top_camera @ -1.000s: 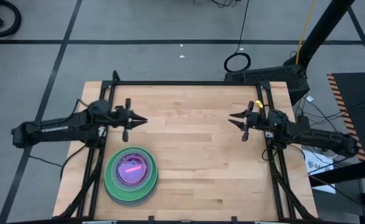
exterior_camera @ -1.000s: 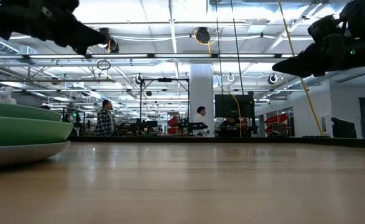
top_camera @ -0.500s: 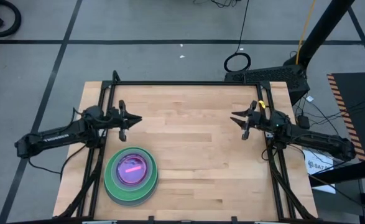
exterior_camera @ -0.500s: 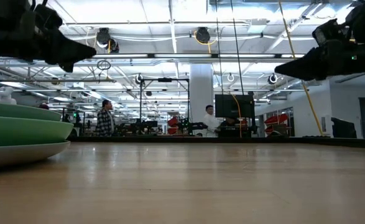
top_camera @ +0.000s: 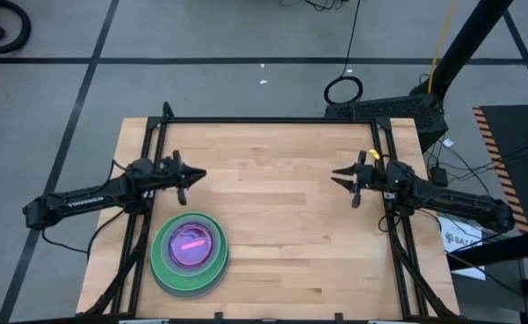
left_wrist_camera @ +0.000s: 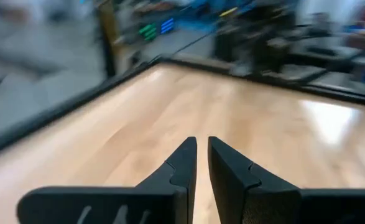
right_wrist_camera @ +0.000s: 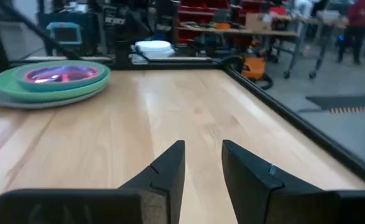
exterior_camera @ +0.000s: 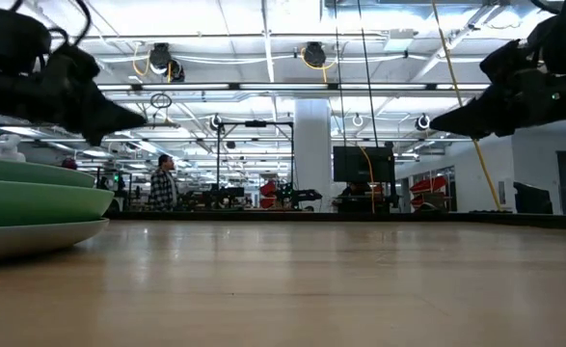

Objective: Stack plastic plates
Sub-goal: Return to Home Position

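Observation:
The plastic plates stand in one stack near the table's near left corner. A large grey plate lies at the bottom on the wood, green ones sit above it, and a pink translucent one lies on top. The stack also shows in the right wrist view and at the low view's left edge. My left gripper hovers beyond the stack, fingers nearly together and holding nothing. My right gripper hovers over the table's right side, slightly open and empty.
Bare wooden tabletop lies between the two grippers. A black frame runs along the table's far and side edges. Beyond the table the low view shows a workshop room with a person standing far off.
My left gripper has drawn back a little toward the table's left edge and sunk lower. My right gripper has also dropped slightly. The stack of plates has stayed where it was.

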Available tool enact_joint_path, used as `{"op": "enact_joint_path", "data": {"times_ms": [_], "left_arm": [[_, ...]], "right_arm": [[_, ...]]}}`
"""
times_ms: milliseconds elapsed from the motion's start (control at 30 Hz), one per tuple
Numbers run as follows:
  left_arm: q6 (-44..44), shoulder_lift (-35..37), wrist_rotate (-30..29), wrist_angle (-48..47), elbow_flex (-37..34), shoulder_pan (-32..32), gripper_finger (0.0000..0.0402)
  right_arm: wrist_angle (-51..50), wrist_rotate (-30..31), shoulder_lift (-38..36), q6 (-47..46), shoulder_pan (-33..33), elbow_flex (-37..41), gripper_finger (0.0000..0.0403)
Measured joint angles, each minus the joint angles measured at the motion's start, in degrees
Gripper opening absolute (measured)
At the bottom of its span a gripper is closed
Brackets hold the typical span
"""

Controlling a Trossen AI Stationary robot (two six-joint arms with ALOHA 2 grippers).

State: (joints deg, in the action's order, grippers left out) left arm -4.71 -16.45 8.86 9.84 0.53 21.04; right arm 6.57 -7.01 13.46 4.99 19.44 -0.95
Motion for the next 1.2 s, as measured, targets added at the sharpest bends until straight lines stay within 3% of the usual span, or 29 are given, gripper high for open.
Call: {"op": "enact_joint_path", "data": {"times_ms": [133, 467, 633, 733, 1033, 1200], "left_arm": [[-4.8, 0.0, -7.4, -4.4, 0.0, 0.0, 0.0047], [-4.4, 0.0, -7.9, -7.3, 0.0, 0.0, 0.0047], [-4.5, 0.0, -7.9, -7.3, 0.0, 0.0, 0.0047], [-4.5, 0.0, -7.9, -7.3, 0.0, 0.0, 0.0047], [-4.5, -0.7, -7.9, -8.2, 0.1, 0.0, 0.0047], [-4.5, -0.7, -7.9, -8.4, 0.1, 0.0, 0.0047]], "right_arm": [[-1.4, 1.0, 0.0, -4.2, 0.0, 0.0, 0.0100], [-1.4, 1.0, 0.0, -4.3, -0.1, 0.0, 0.0100], [-4.0, 2.1, -6.8, -4.1, -5.4, 0.0, 0.0100], [-5.5, 4.5, -13.1, 4.2, -5.6, -0.3, 0.0100], [-5.4, 5.7, -13.0, 13.2, -7.1, 0.1, 0.0100], [-5.7, 6.5, -13.4, 12.0, -6.9, 0.1, 0.0100]]}}
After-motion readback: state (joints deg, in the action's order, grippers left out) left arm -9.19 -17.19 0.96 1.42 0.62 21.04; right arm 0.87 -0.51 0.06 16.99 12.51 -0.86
